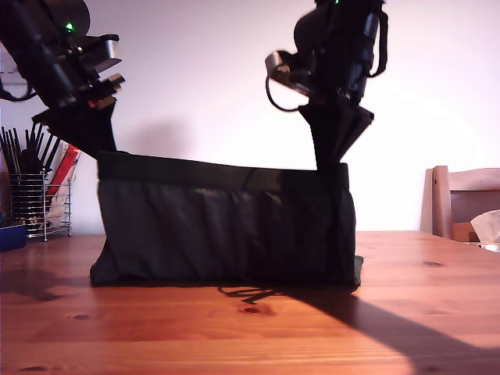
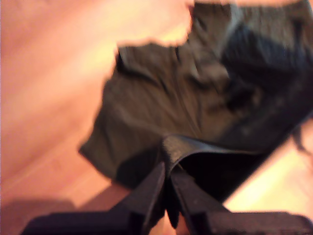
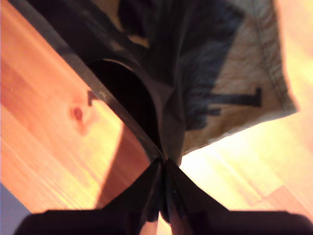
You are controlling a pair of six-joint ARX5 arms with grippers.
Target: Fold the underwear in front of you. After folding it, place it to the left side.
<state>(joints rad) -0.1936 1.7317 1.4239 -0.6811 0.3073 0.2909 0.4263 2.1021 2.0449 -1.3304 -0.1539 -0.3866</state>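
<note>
Black fingers point(image 2: 146, 191) of my first gripper point(image 2: 167, 169) are pinched almost together, and a fold of the underwear point(image 2: 161, 98) waistband is caught between their tips. Beyond them the rest of the dark cloth spreads out, blurred, over the wooden table point(image 2: 44, 98). My second gripper point(image 3: 164, 161) is clenched the same way, its fingers point(image 3: 142, 188) closed on the waistband edge; from there the band curves away in an open loop, and the body of the garment hangs past it, partly sunlit. In the exterior view the underwear point(image 1: 226, 226) hangs like a curtain between two arms, one gripping each top corner of the waistband. The band sags slightly between them, and the lower hem rests on the table point(image 1: 312, 336) near the middle of the view. I cannot tell from the wrist views which arm is which there. A wire rack point(image 1: 35, 203) of utensils stands at the exterior view's left and a chair point(image 1: 465, 199) at its right, both well apart from the cloth.
</note>
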